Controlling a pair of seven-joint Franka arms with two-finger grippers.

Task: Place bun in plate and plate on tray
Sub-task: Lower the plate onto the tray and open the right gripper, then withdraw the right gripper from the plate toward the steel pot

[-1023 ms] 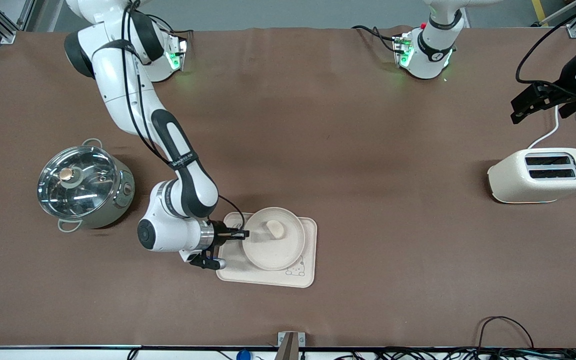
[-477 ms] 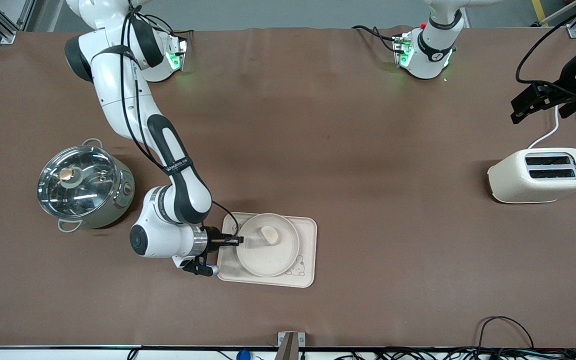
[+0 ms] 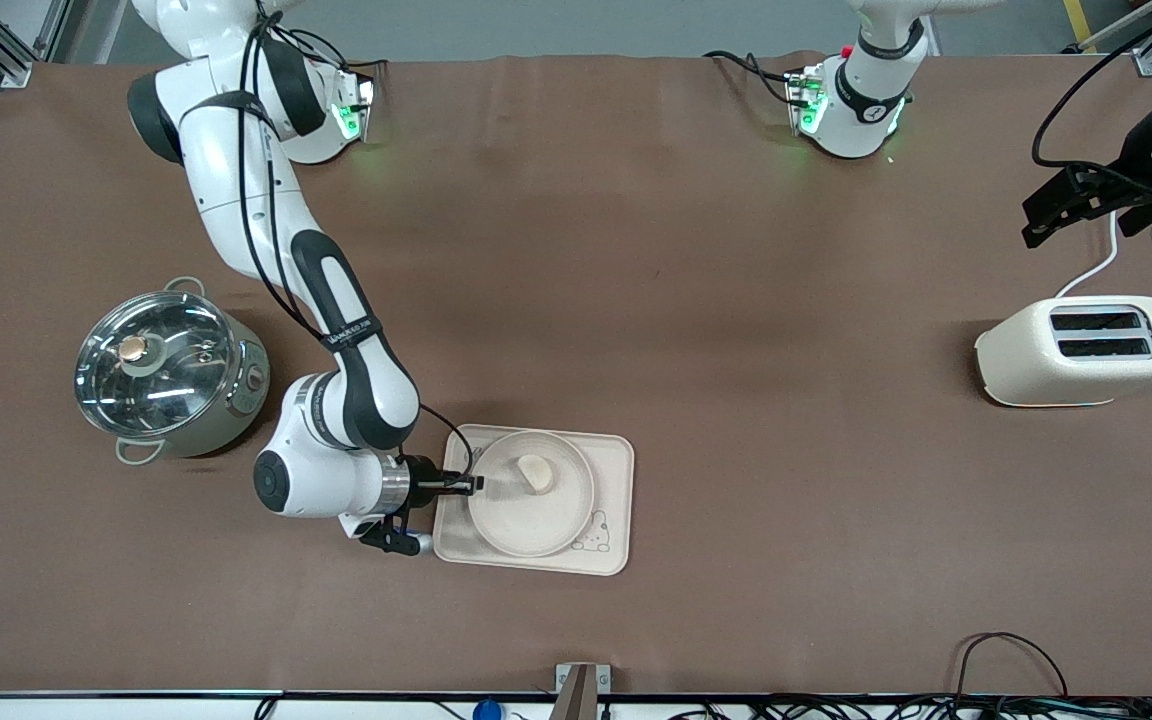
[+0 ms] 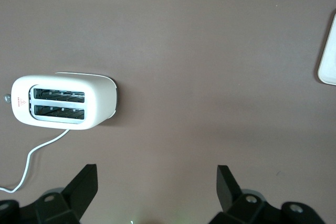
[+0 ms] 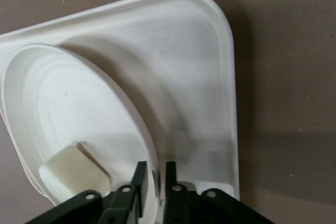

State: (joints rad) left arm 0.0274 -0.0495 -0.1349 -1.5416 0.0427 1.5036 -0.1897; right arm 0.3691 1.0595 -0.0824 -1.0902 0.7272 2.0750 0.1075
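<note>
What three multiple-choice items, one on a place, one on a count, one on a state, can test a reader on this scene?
1. Where is the bun?
A. in the plate
B. in the pot
C. on the bare table

2. How many slots does the toaster have?
A. one
B. two
C. four

3. What is the state of the right gripper?
A. open over the pot
B. shut on the plate's rim
C. shut on the bun

Answers: 1 A, the bun lies in the plate, which is over the tray. 2 B, two dark slots show on top. 3 B, the right wrist view shows a finger on each side of the rim. The left gripper waits open above the table near the toaster.
</note>
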